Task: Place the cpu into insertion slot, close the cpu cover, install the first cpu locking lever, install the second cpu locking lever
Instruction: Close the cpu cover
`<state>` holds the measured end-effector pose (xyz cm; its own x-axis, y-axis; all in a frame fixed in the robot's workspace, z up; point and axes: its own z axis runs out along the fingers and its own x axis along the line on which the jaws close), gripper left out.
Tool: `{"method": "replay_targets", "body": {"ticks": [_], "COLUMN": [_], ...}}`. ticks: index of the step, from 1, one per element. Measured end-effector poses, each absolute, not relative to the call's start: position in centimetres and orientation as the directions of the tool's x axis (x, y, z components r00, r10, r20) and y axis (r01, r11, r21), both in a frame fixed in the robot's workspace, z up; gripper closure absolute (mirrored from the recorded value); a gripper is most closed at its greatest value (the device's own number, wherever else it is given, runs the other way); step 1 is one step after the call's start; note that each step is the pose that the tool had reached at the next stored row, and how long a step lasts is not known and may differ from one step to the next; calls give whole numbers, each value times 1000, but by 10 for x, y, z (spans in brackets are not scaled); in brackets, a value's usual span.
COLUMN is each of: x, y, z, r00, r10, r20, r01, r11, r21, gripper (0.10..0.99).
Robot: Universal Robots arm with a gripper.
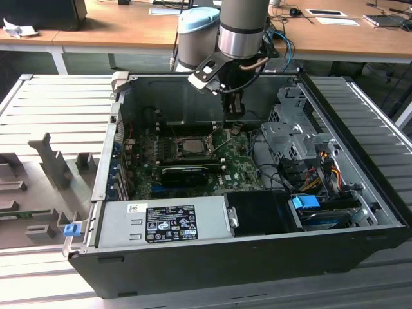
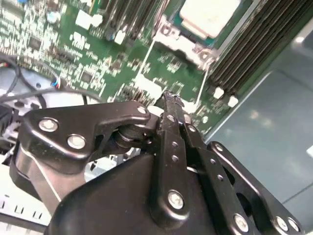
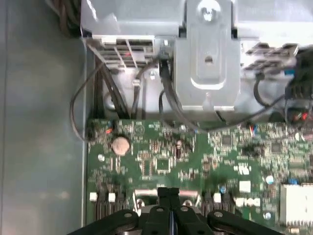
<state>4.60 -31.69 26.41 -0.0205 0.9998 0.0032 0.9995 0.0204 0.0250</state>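
Hand: the black two-fingered hand [image 1: 234,124] on the grey robot arm hangs inside the case, low over the circuit board's far edge, toward the exterior view's right. In both wrist views its fingertips [image 2: 168,100] [image 3: 168,192] are pressed flat together with nothing visible between them.
Cpu: the small thin square cpu with a pale beige-silver face [image 2: 210,14] lies flat in its socket, well apart from the hand. Its corner also shows in the first wrist view [image 3: 297,205].
Insertion slot: the small square black insertion slot with a silvery rim [image 1: 177,145] sits on the board near the middle of its far edge.
Cpu cover: the silvery-grey metal frame cpu cover [image 2: 171,34] lies down around the cpu, whose face shows through its window.
Locking levers: thin pale wire locking levers [image 2: 146,56] stick up and out from one end of the socket. They are not latched.
Board: the green circuit board [image 1: 238,166] lies on the floor of the open black computer case [image 1: 257,257].
Battery: a round silver coin battery [image 3: 120,145] sits near one board corner.
Drive cage: a silver sheet-metal drive cage [image 1: 286,132] stands just beside the hand.
Counter: the case rests on a grey slatted metal counter [image 1: 58,103].
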Motion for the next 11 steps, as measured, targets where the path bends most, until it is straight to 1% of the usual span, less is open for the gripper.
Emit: {"method": "replay_targets", "body": {"ticks": [5, 11], "x": [66, 55], "y": [-316, -316], "z": [256, 248], "r00": [-40, -45], "r10": [999, 999], "r20": [3, 3], "r01": [999, 999], "r11": [40, 45], "r21": [25, 23], "gripper": [980, 980]}}
